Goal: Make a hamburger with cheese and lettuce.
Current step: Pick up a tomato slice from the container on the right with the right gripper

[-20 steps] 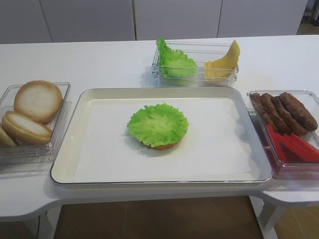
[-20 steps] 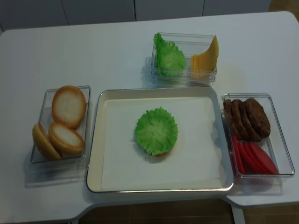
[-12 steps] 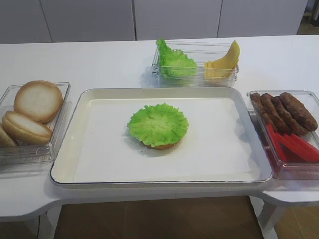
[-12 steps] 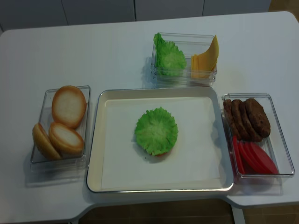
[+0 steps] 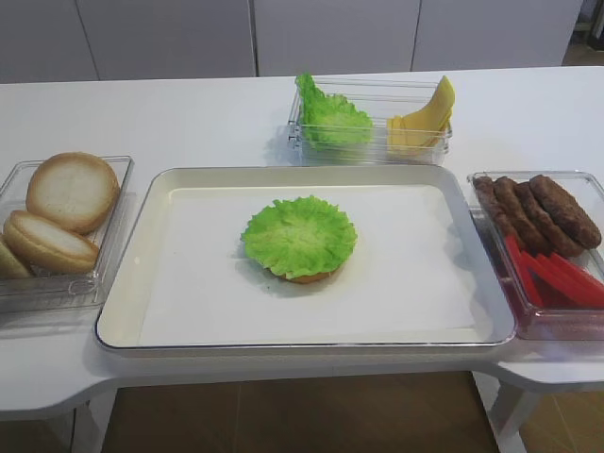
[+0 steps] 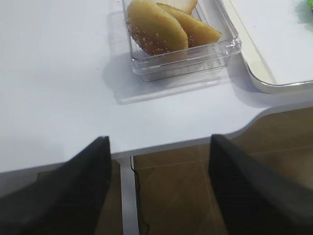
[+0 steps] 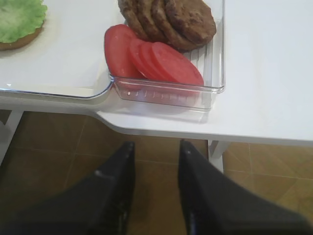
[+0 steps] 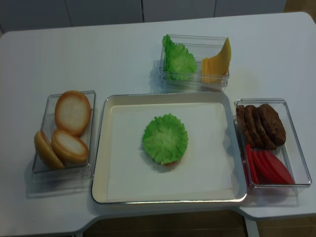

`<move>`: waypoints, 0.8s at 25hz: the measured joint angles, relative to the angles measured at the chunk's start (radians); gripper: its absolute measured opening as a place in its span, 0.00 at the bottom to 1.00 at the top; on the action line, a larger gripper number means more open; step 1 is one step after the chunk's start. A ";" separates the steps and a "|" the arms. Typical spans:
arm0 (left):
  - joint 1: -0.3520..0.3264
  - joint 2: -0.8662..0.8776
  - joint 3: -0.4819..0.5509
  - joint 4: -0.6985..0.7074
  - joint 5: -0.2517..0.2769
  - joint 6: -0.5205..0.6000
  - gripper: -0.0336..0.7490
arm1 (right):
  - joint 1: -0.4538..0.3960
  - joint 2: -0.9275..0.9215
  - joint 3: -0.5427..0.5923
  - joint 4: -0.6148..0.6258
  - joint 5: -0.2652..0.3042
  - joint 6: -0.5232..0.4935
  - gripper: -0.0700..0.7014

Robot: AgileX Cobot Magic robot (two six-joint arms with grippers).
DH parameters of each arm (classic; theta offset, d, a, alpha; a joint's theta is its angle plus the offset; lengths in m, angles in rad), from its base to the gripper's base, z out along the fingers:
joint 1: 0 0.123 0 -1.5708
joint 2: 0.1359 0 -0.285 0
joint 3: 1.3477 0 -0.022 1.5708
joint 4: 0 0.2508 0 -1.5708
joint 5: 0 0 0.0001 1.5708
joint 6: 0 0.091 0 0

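The hamburger (image 5: 299, 238) (image 8: 165, 138) lies mid-tray as a tan bun base under a ruffled green lettuce leaf; its edge also shows in the right wrist view (image 7: 19, 19). More lettuce (image 5: 330, 118) and the pale-yellow cheese slices (image 5: 422, 118) (image 8: 216, 64) share a clear box at the back. My right gripper (image 7: 155, 147) hangs part open over the floor, in front of the table's front right edge, nothing between its fingers. My left gripper (image 6: 159, 142) is part open and empty, in front of the front left edge. Neither gripper appears in the high views.
The white tray (image 5: 142, 226) sits in the middle of the white table. A clear box of bun halves (image 5: 57, 222) (image 6: 166, 29) stands to its left. On its right, another box holds brown patties (image 7: 171, 19) and red tomato slices (image 7: 146, 58).
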 joint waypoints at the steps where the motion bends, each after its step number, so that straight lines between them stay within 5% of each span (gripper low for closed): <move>1: 0.000 0.000 0.000 0.000 0.000 0.000 0.64 | 0.000 0.000 0.000 0.000 0.000 0.000 0.40; 20: 0.000 0.000 0.000 0.000 0.000 0.000 0.64 | 0.000 0.000 0.000 0.000 -0.002 0.004 0.36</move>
